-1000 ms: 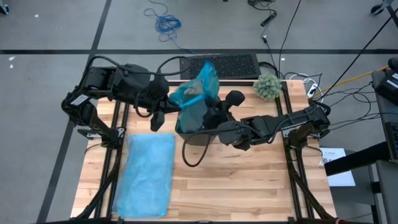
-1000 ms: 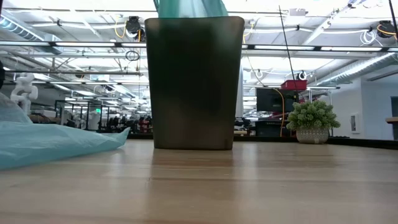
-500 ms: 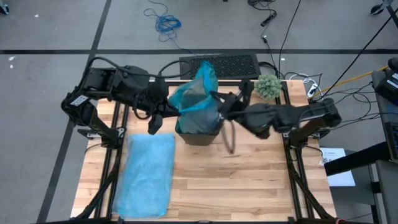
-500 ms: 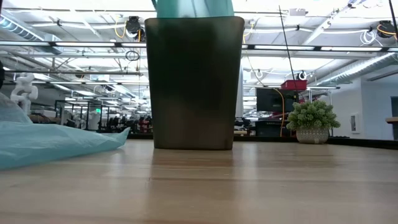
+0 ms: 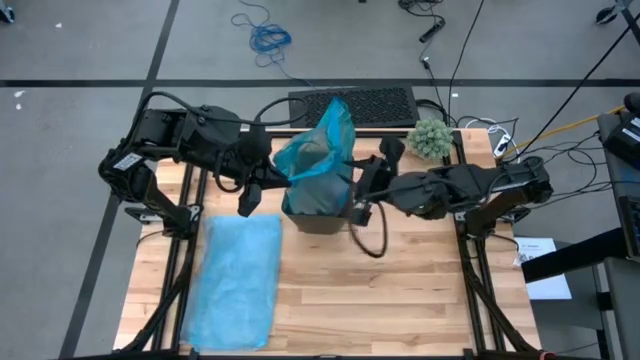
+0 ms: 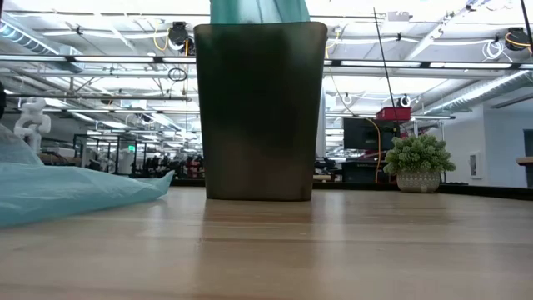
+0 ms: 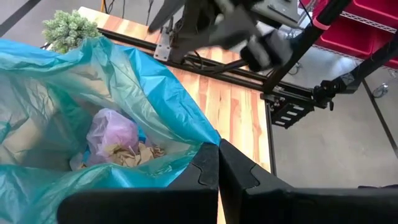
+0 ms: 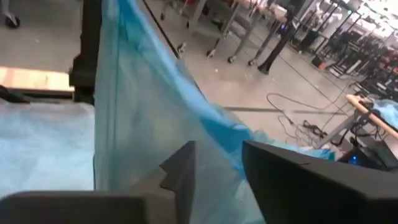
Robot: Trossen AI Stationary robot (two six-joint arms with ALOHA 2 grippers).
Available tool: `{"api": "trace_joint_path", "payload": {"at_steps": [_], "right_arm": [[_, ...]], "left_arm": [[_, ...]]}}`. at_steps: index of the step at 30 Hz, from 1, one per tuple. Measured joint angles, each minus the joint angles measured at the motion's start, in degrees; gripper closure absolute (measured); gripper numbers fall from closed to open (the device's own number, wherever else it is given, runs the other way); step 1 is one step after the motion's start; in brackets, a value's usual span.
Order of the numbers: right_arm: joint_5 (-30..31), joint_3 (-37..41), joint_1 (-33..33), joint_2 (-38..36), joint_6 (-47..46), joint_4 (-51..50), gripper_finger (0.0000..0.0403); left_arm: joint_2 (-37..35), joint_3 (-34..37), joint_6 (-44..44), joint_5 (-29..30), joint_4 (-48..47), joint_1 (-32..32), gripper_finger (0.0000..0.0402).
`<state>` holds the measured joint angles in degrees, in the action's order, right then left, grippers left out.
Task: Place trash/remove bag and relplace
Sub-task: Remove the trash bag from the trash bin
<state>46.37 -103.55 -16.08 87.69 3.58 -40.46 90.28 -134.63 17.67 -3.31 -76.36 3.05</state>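
We see the trash (image 7: 121,146), brown crumpled paper and one lilac-pink piece, lying at the bottom of the blue bag (image 5: 312,150), which sits in the dark bin (image 6: 259,108) near the far middle of the table (image 5: 420,290). The upper part of the bag rises out of the bin. The left gripper (image 7: 218,163) is at the left side of the bin, and its fingers are pressed together on the edge of the bag. The right gripper (image 8: 214,163) is at the right side of the bin; its fingers stand a little apart with blue film of the bag just in front of them, and we cannot tell if they grip it. A second blue bag (image 5: 238,280) lies flat on the near left part of the table. A small green potted plant rests at the far right corner.
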Motion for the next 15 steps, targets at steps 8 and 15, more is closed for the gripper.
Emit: {"api": "trace_joint_path", "payload": {"at_steps": [8, 15], "right_arm": [[4.5, 1.6, 3.1, 3.6, -2.4, -0.8, 0.0228], [12.5, 1.6, 4.0, 5.0, -4.2, -1.7, 0.0281]], "left_arm": [[0.0, 0.0, 0.0, 0.0, 0.0, 0.0, 0.0402], [0.0, 0.0, 0.0, 0.0, 0.0, 0.0, 0.0402]]}}
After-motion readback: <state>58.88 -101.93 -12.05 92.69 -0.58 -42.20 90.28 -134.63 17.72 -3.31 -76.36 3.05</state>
